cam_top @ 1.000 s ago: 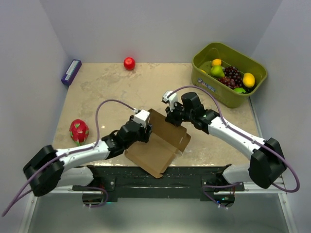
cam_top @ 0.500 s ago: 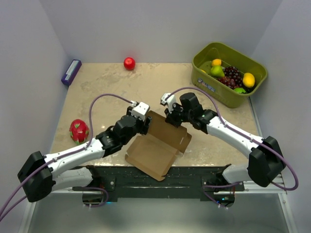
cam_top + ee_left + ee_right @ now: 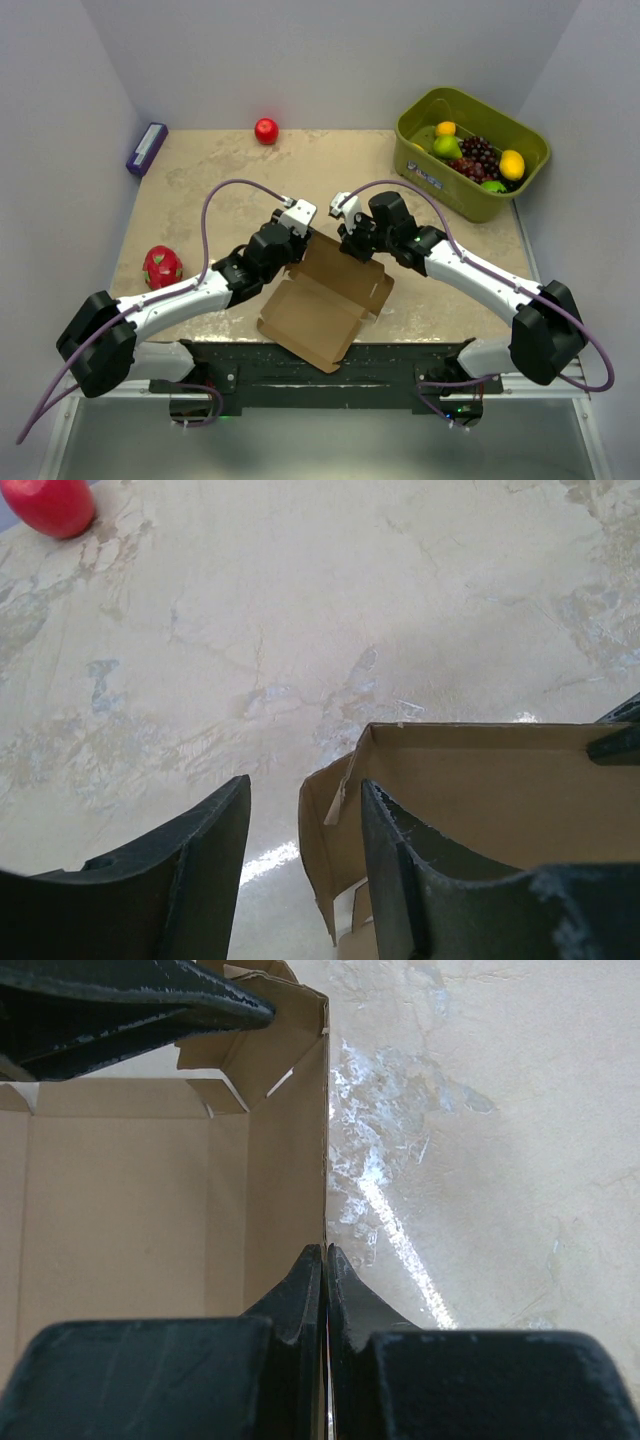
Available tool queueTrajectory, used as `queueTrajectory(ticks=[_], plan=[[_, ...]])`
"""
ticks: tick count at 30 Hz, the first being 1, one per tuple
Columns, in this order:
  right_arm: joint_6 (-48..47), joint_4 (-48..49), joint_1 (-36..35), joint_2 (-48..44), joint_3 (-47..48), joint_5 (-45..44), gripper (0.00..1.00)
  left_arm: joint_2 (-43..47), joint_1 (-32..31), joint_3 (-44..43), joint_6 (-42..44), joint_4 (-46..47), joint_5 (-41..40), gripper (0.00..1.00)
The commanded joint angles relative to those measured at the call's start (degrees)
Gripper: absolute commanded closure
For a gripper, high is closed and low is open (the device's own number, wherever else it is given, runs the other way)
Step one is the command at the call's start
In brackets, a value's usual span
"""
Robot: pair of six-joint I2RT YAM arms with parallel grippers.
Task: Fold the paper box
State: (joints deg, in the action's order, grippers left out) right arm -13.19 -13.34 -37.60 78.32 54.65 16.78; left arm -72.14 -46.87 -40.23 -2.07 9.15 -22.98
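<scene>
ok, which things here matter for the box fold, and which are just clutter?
In play: paper box; right gripper, shut on its wall; left gripper, open at its corner.
Lying about: red fruit, dragon fruit, purple packet, green bin of fruit.

My left arm (image 3: 170, 302) and right arm (image 3: 480, 275) wear smooth white shells over their long links, with bulky black housings at the joints. A thin purple cable (image 3: 235, 182) arcs off my left arm and a second purple cable (image 3: 390, 181) off my right, each running to a small white camera block at the wrist. My left gripper (image 3: 305, 785) has broad matte-black fingers (image 3: 400, 860), their edges scuffed with pale flecks. My right gripper (image 3: 326, 1250) has the same black fingers (image 3: 300, 1295), tapering to thin tips, with worn greyish faces.
</scene>
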Motion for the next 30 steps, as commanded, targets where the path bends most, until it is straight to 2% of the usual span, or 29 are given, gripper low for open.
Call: queueTrajectory(ticks=[1, 11, 14, 15, 21, 23, 25, 26, 30], plan=[[-1.14, -0.02, -0.36, -0.01, 1.86, -0.87, 0.99, -1.16, 0.38, -2.57, 1.36, 4.03, 1.88, 0.5], [-1.22, -0.1, -0.36, 0.07, 1.77, -0.87, 0.99, -2.74, 1.08, -2.66, 1.8, 6.76, 6.37, 0.64], [-1.22, -0.19, -0.45, 0.16, 1.86, -0.78, 0.99, -3.53, 1.17, -2.66, 1.8, 7.55, 6.9, 0.74], [-1.22, -0.19, -0.28, 0.07, 1.86, -0.78, 0.99, -3.8, 1.17, -2.66, 1.8, 7.73, 6.9, 0.81], [-0.7, 0.51, -0.45, -0.89, 1.6, -1.3, 0.96, -4.76, 1.08, -2.05, 3.56, 8.34, 7.43, 1.0], [-0.43, 0.69, -0.36, -0.89, 1.86, -2.09, 0.93, -4.77, 1.17, -1.52, 3.65, 8.43, 7.16, 1.0], [0.35, 0.78, -0.36, -0.98, 2.04, -2.62, 0.87, -4.5, 1.17, -0.73, 3.73, 8.87, 6.99, 1.0], [1.4, 0.95, -0.36, -0.98, 2.65, -4.37, 0.75, -4.33, 1.17, -0.47, 3.74, 8.87, 6.55, 1.0], [7.71, 1.74, -0.28, -2.65, 4.14, -12.1, 0.53, -1.7, 1.17, 2.42, 2.68, 10.62, 1.46, 1.0]])
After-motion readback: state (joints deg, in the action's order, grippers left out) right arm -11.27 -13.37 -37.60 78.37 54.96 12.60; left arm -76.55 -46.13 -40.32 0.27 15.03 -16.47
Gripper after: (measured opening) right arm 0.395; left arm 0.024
